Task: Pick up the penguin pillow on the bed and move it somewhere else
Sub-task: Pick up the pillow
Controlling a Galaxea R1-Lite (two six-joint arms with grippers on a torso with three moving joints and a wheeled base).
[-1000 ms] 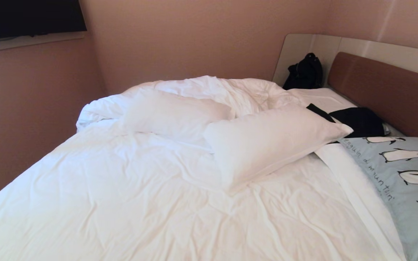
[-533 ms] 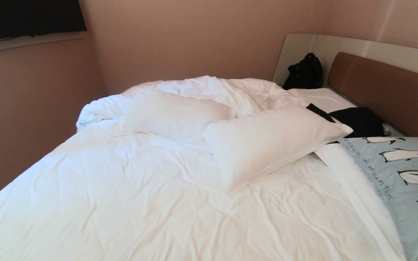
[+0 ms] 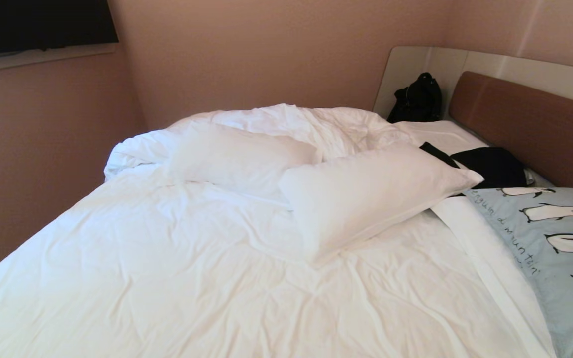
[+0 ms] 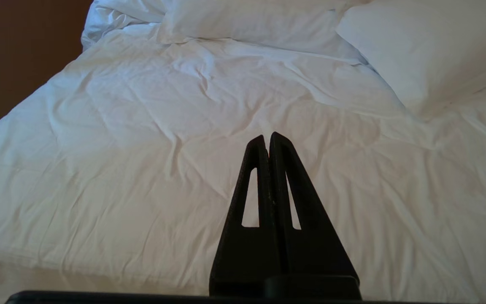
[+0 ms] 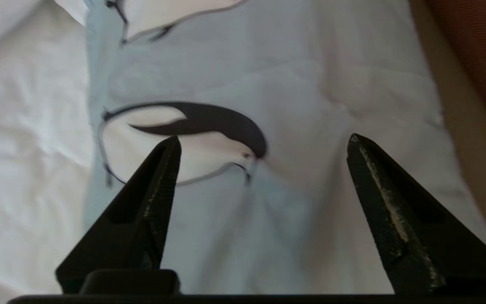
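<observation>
Right hand (image 5: pixel 263 141) spread wide, above penguin pillow (image 3: pixel 557 248), which lies at bed's (image 3: pixel 192 278) head-end right edge, beside brown headboard (image 3: pixel 535 124). Left hand (image 4: pixel 267 137) pressed together, parked over sheets. Risk: fingers pinch only loose cover, pillow sags or slips; white sheet underneath may get caught too.

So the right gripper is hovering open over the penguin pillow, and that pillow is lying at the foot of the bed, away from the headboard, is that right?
Not quite. The right gripper is open over the penguin pillow, but the pillow lies at the head of the bed, right beside the brown headboard, not at the foot. The head view shows this.
</observation>
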